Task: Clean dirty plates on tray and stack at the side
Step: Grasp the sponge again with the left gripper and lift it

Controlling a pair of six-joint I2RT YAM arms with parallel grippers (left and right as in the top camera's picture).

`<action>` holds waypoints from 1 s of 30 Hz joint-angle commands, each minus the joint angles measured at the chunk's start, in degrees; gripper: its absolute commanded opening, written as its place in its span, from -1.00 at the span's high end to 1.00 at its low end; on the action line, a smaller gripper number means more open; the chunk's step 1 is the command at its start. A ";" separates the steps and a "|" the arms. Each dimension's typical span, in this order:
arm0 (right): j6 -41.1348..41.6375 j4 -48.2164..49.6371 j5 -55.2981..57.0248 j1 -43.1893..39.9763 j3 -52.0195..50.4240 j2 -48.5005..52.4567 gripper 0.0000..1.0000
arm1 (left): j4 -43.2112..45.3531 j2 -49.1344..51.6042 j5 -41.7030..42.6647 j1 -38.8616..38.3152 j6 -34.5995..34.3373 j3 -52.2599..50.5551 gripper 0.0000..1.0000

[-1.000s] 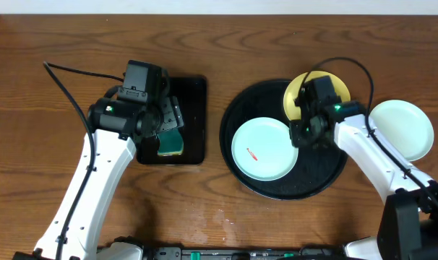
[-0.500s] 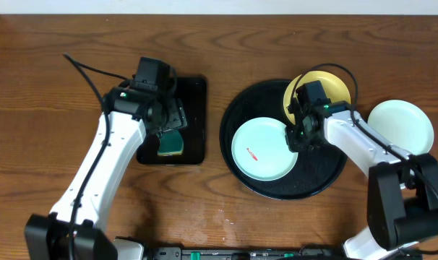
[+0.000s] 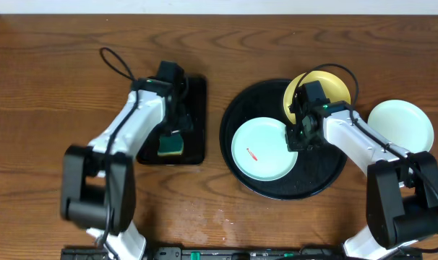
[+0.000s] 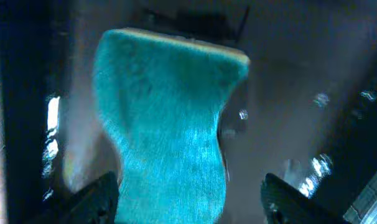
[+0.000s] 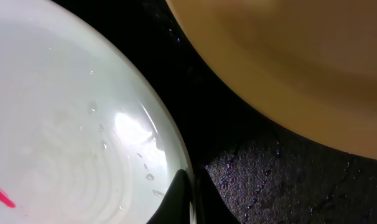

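Observation:
A pale blue plate (image 3: 259, 148) with a small red smear lies in the round black tray (image 3: 327, 173). My right gripper (image 3: 297, 139) is shut on its right rim; in the right wrist view the jaws (image 5: 188, 190) pinch the edge of the plate (image 5: 64, 124). A pale yellow plate (image 3: 321, 88) rests on the tray's back rim and also shows in the right wrist view (image 5: 288, 62). A second pale blue plate (image 3: 401, 128) lies on the table to the right. My left gripper (image 3: 170, 126) is open, its fingers (image 4: 188, 199) on either side of the green sponge (image 4: 163, 124).
The green sponge (image 3: 170, 146) lies in a small rectangular black tray (image 3: 196, 108) left of the round tray. The table is brown wood (image 3: 53, 87). A black cable loops behind my left arm.
My left arm has swung so its elbow points left, and its gripper has come down over the sponge. My right gripper has come slightly down onto the blue plate's rim.

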 commanded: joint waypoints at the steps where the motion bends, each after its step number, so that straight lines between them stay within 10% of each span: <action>1: 1.38 0.57 2.25 -0.48 -0.35 0.52 0.98 | 1.07 2.32 -0.87 0.17 0.44 -0.76 -0.21; 8: 1.38 0.48 2.23 -0.50 -0.35 0.52 0.97 | 4.68 6.12 -0.39 0.17 0.48 -0.76 0.84; 14: 1.36 0.42 2.25 -0.48 -0.35 0.52 0.98 | 4.57 4.72 5.22 0.28 5.03 1.07 0.85; 20: 1.36 0.37 2.23 -0.46 -0.35 0.52 0.98 | 3.39 0.02 4.76 0.31 5.03 2.16 -0.23; 30: 1.38 0.37 2.23 -0.46 -0.35 0.52 0.98 | 8.59 1.66 -1.64 0.24 4.79 -4.28 -0.22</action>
